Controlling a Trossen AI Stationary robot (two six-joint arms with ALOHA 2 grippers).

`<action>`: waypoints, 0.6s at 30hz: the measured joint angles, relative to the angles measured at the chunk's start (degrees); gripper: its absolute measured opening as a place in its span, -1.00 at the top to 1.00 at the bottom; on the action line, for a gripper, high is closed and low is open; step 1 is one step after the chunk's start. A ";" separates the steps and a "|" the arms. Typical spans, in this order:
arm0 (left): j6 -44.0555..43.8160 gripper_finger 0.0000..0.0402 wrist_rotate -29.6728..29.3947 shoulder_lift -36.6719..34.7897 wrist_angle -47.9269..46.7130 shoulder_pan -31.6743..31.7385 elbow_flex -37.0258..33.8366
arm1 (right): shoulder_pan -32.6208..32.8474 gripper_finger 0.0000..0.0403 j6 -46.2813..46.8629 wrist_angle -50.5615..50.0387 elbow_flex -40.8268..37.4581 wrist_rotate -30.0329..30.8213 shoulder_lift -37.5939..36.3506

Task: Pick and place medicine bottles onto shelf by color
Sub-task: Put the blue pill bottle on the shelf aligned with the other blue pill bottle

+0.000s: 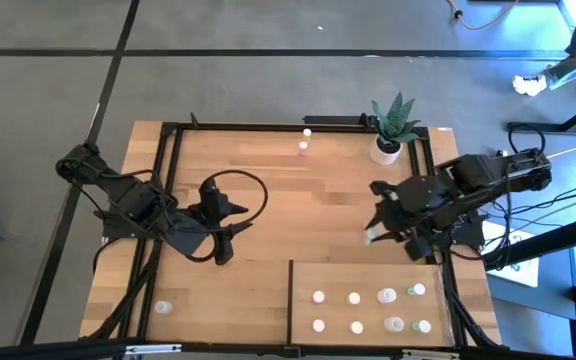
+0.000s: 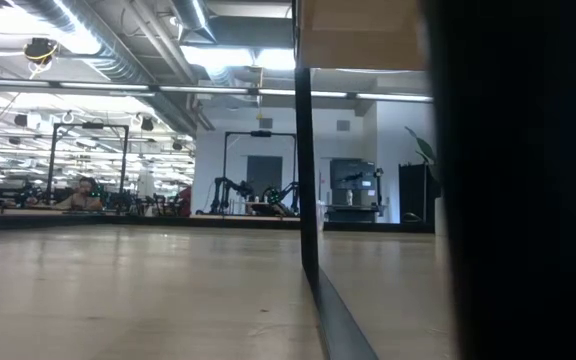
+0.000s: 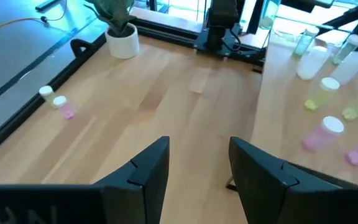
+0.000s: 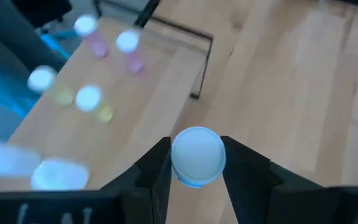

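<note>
The shelf (image 1: 313,280), a pale wood panel, lies at the table's near right. Several medicine bottles (image 1: 354,298) stand on it in two rows: pink, yellow, greenish. Two more bottles (image 1: 304,148) sit near the far edge, one of them pink (image 3: 64,108). Another bottle (image 1: 163,308) stands at the near left. My right gripper (image 1: 374,234) hangs above the table just beyond the shelf's far edge, shut on a white-capped bottle (image 4: 197,155). My left gripper (image 3: 197,168) hovers left of centre, open, with nothing between its fingers. My right gripper pinches the bottle between its two fingers, one finger (image 4: 155,168) on each side of the white cap (image 4: 197,149). The fingers slant down from the table's right side. The bottle sits upright, cap up, lifted clear of the table; its body is hidden under the cap.
A white pot with a green plant (image 1: 392,130) stands at the far right corner. A dark frame (image 1: 248,125) runs around the table's edges. Bare tabletop (image 1: 298,210) lies between the two grippers. Cables and a stand lie beyond the right edge.
</note>
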 joint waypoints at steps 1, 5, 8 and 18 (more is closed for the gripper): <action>0.11 0.21 -0.02 0.10 0.52 0.02 0.00 | 0.52 0.35 -0.20 -1.29 0.00 0.04 -0.63; 0.26 0.21 -0.02 1.11 2.46 0.26 0.00 | 1.82 0.35 -0.02 -5.73 0.00 0.00 -3.16; 0.26 0.21 -0.02 2.10 3.46 0.57 0.00 | 2.81 0.35 -0.03 -7.99 0.00 0.01 -4.88; 0.13 0.21 -0.19 3.75 8.68 1.05 0.00 | 6.80 0.35 3.20 -9.05 -4.78 -2.43 -11.70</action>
